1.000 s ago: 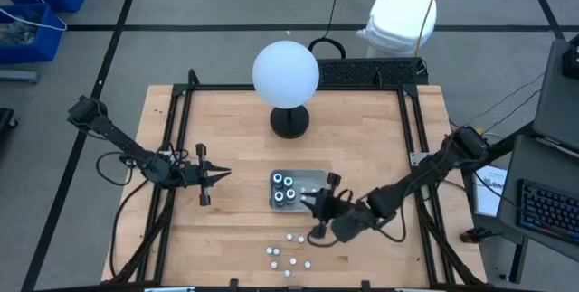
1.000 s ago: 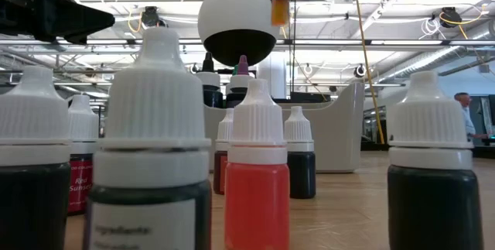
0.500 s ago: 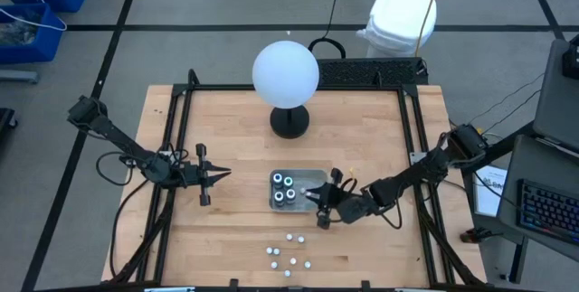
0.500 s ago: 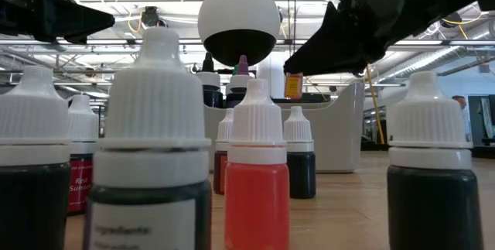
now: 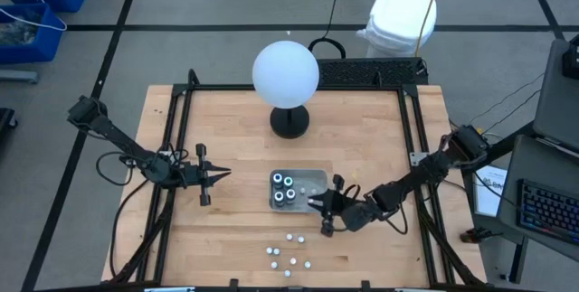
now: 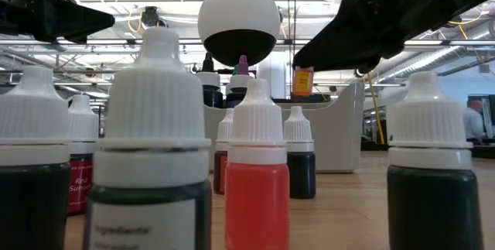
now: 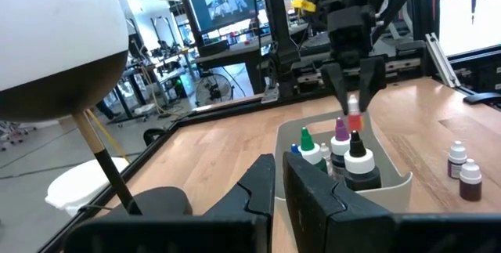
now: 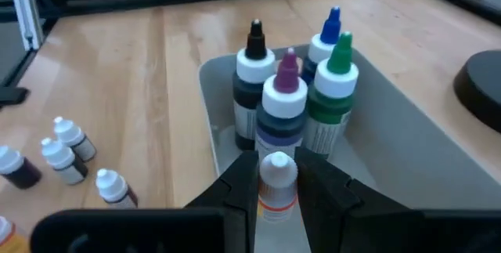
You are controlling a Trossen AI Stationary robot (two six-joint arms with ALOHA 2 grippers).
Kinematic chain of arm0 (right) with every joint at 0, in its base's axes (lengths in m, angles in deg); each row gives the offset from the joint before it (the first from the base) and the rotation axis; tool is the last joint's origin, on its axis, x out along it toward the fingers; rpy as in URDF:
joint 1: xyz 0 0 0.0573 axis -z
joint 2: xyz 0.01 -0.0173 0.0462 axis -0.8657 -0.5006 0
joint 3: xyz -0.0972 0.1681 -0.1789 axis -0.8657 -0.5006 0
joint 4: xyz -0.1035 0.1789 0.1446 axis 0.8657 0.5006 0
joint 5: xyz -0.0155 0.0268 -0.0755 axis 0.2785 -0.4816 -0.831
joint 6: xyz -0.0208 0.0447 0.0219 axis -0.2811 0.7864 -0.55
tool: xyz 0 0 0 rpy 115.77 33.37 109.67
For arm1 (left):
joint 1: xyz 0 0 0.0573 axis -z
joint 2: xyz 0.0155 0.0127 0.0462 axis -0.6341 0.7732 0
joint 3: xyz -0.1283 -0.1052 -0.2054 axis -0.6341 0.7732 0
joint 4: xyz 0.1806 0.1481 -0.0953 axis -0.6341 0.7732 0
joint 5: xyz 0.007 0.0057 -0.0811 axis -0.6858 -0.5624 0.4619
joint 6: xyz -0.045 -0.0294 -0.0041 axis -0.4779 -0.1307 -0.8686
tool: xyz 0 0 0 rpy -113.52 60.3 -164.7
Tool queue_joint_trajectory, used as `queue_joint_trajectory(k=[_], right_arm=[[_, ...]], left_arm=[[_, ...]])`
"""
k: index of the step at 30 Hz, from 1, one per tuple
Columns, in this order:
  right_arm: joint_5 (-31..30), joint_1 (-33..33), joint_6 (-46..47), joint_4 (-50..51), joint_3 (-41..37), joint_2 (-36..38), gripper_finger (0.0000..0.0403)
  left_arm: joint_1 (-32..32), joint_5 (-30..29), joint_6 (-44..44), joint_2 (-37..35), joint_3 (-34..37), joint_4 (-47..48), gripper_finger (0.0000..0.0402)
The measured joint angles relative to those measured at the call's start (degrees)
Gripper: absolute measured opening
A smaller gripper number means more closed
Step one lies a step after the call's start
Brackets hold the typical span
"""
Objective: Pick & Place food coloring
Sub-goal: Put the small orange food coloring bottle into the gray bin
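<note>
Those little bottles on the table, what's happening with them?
The right gripper holds a small orange bottle between its fingers over the grey tray, where four larger bottles already stand. More small bottles wait on the table's near edge. The left gripper waits, shut, left of the tray.

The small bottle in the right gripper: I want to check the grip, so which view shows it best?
The right wrist view: the small white-capped bottle sits between the right gripper fingers, above the grey tray. The left wrist view shows it small and distant, the low view a dangling orange bottle, the high view hardly anything.
</note>
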Motion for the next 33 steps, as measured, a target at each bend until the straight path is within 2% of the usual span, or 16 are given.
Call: queue_joint_trajectory(k=[4,22,33], right_arm=[[-2.4,-1.5,-0.6,-0.3,0.0,0.0,0.0061],[-2.5,-1.6,-2.1,-0.8,0.0,0.0,0.0061],[-2.8,-1.6,-2.1,-5.4,-2.7,0.0,0.0061]], left_arm=[[0.0,0.0,0.3,0.0,0.0,0.0,0.0037],[0.0,-0.1,0.4,0.0,0.0,-0.1,0.0037],[0.0,-0.1,1.5,0.0,0.0,-0.2,0.0037]])
